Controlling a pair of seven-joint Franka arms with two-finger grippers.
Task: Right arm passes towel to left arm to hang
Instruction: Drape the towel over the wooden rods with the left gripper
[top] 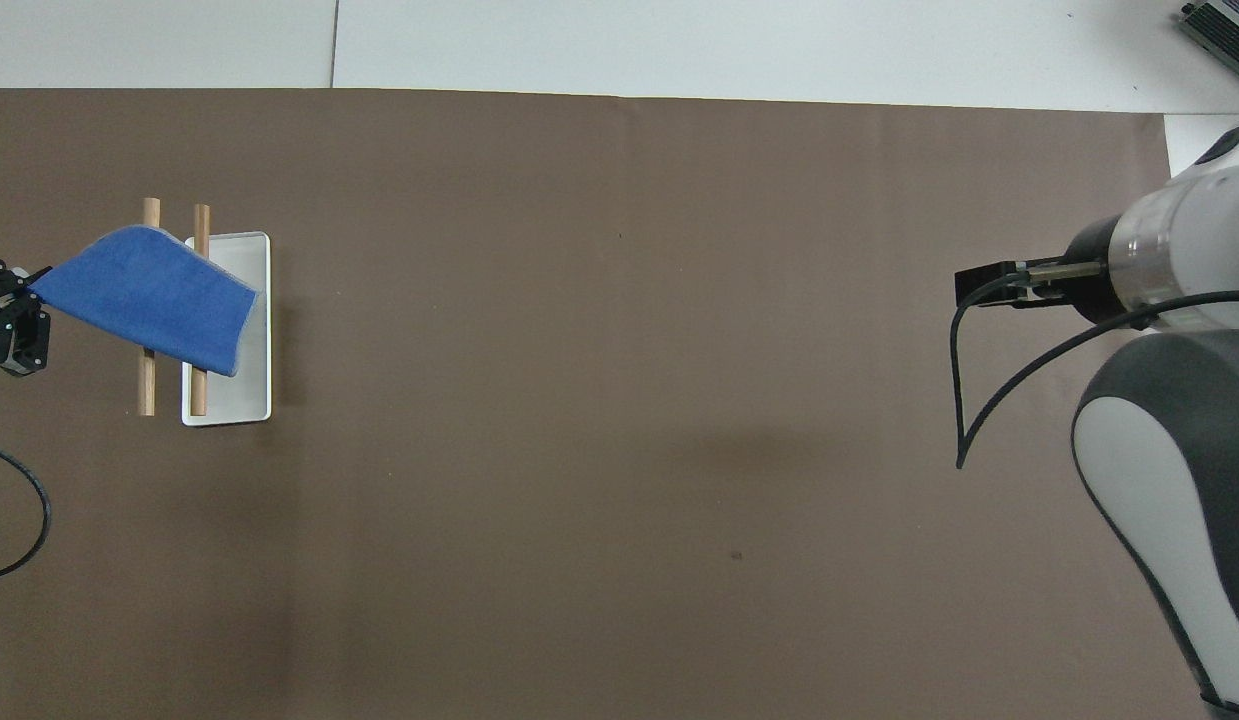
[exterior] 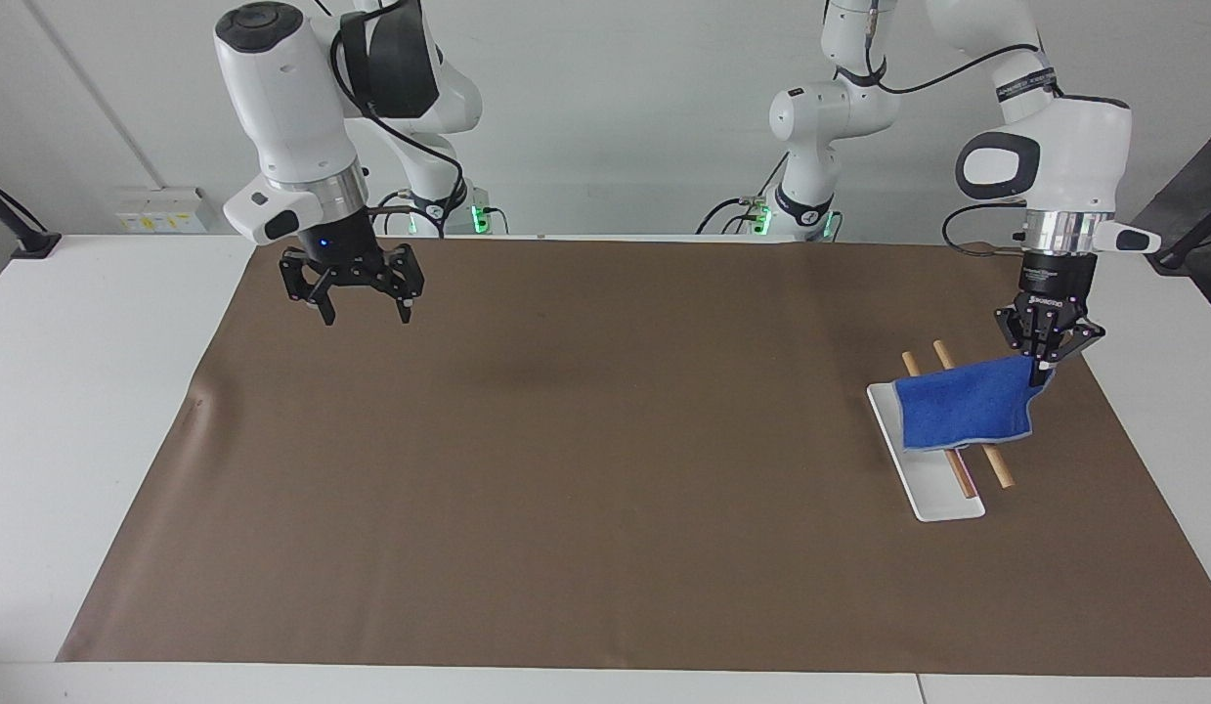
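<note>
The blue towel (exterior: 962, 416) lies draped across the two wooden rods (exterior: 998, 469) of the white tray (exterior: 937, 494) at the left arm's end of the table. My left gripper (exterior: 1043, 366) points down beside the rods and is shut on the towel's raised corner. In the overhead view the towel (top: 149, 300) covers the middle of the rods (top: 146, 390), and the left gripper (top: 7, 318) shows at the picture's edge. My right gripper (exterior: 363, 311) hangs open and empty over the mat at the right arm's end; it also shows in the overhead view (top: 984, 285).
A brown mat (exterior: 566, 469) covers most of the white table (exterior: 97, 391). A grey device (top: 1224, 35) sits at the table's corner farthest from the robots, at the right arm's end.
</note>
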